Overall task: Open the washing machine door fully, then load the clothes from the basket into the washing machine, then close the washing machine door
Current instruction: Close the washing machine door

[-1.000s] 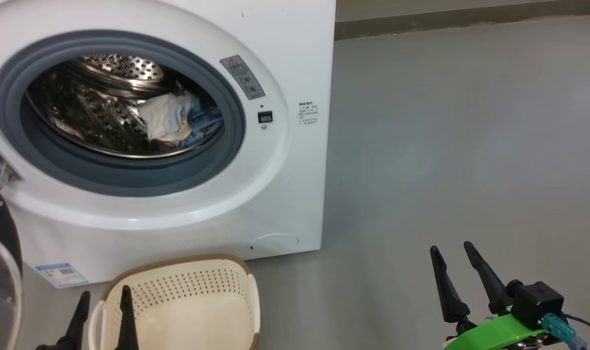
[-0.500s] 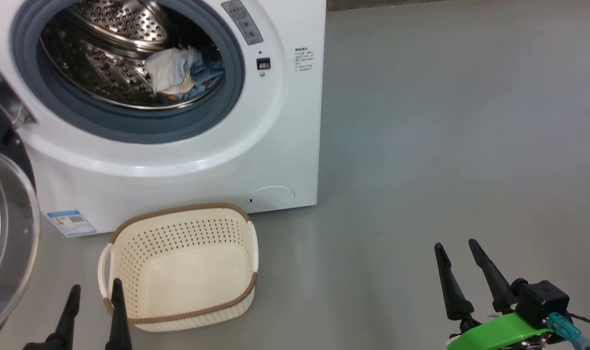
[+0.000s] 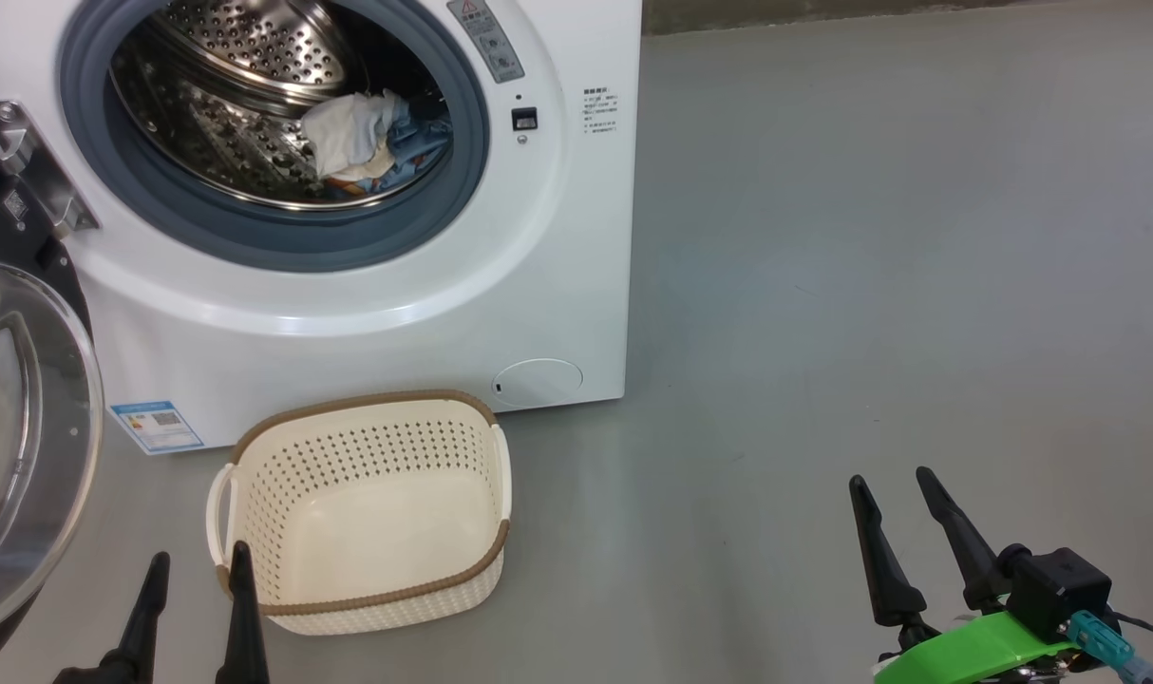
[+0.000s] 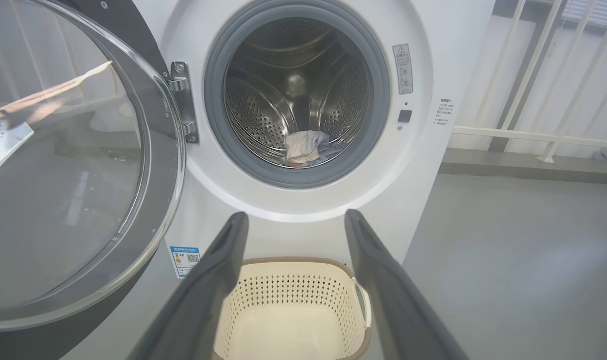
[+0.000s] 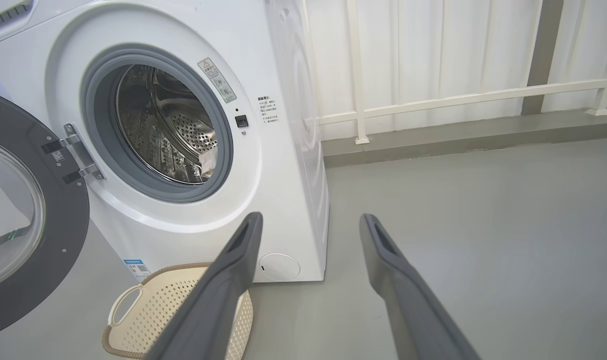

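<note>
White enamel and bright steel: the washing machine (image 3: 368, 313) stands with its mouth uncovered, the washing machine door (image 4: 58, 175) swung wide on the hinge (image 3: 40, 166) at the machine's left edge as we face it, black rim and clear glass bowl well clear of the opening. Inside the machine, the perforated steel drum (image 4: 263, 115) holds a small heap of clothes (image 3: 353, 133), a white piece bunched over blue fabric, lying low in the drum close behind the grey-blue seal (image 3: 282, 252). On the grey floor (image 3: 871, 237) just in front of the machine, below the opening, sits the basket (image 3: 377, 451), upright, its cream bottom bare and its brown rim near the machine's lower panel; it stands between the blue label sticker (image 3: 157, 426) and the round flap (image 3: 538, 382) on that panel, touching neither. We hold our left gripper (image 3: 201, 553) on the side of the basket away from the machine, at its near corner on the hinge side, fingers pointed toward the machine, jaws spread apart with nothing between them; from the left wrist view the two dark fingers frame the basket and the opening above it. Our right gripper (image 3: 890, 477) hangs over bare floor well off the machine's right side, jaws likewise apart and empty, a green bracket (image 3: 975, 651) at its wrist. Beyond the machine's right flank a white railing (image 5: 433, 100) runs along a pale wall.
</note>
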You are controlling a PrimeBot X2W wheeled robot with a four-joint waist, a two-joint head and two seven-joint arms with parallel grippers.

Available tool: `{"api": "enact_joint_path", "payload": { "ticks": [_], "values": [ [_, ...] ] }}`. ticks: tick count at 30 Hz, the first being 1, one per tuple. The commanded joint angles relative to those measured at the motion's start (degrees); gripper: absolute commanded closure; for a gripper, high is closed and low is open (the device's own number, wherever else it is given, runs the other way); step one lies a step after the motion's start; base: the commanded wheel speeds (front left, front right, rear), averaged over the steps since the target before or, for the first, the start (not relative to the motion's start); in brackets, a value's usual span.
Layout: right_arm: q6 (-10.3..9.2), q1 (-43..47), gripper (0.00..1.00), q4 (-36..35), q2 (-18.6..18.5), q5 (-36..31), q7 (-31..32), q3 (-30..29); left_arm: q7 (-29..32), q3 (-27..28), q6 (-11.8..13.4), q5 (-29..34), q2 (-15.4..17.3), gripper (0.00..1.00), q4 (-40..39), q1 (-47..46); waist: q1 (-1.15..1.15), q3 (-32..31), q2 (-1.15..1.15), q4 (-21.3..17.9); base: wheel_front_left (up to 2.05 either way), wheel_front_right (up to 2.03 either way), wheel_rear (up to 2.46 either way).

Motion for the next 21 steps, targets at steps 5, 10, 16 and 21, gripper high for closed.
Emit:
{"api": "enact_joint_path", "payload": {
  "ticks": [5, 10, 16, 21],
  "values": [
    [0.09, -1.1, 0.00, -1.9, 0.0, -1.9, -0.3, 0.6, -0.4, 1.4, 0.1, -0.3, 0.3, 0.00, -1.8, -1.0, 0.00, 0.1, 0.00, 0.2, 0.00, 0.00, 0.00],
    [0.09, -1.1, 0.00, -2.1, 0.0, -2.7, -0.3, 0.5, -0.4, 1.5, 0.1, -0.1, 0.3, 0.00, -1.6, -0.9, 0.00, 0.1, 0.00, 0.5, 0.00, 0.00, 0.00],
    [0.09, -0.9, 0.00, -2.3, 0.0, -3.7, -0.3, 0.4, -0.4, 1.5, 0.2, 0.1, 0.3, 0.00, -1.7, -1.1, 0.00, 0.2, 0.00, 1.1, 0.00, 0.00, 0.00],
    [0.09, -0.9, 0.00, -3.0, 0.0, -4.0, -0.3, 0.1, -0.4, 1.7, 0.4, 0.2, 0.3, 0.00, -2.0, -1.4, 0.00, 0.8, 0.00, 2.2, 0.00, 0.00, 0.00]
  ]
}}
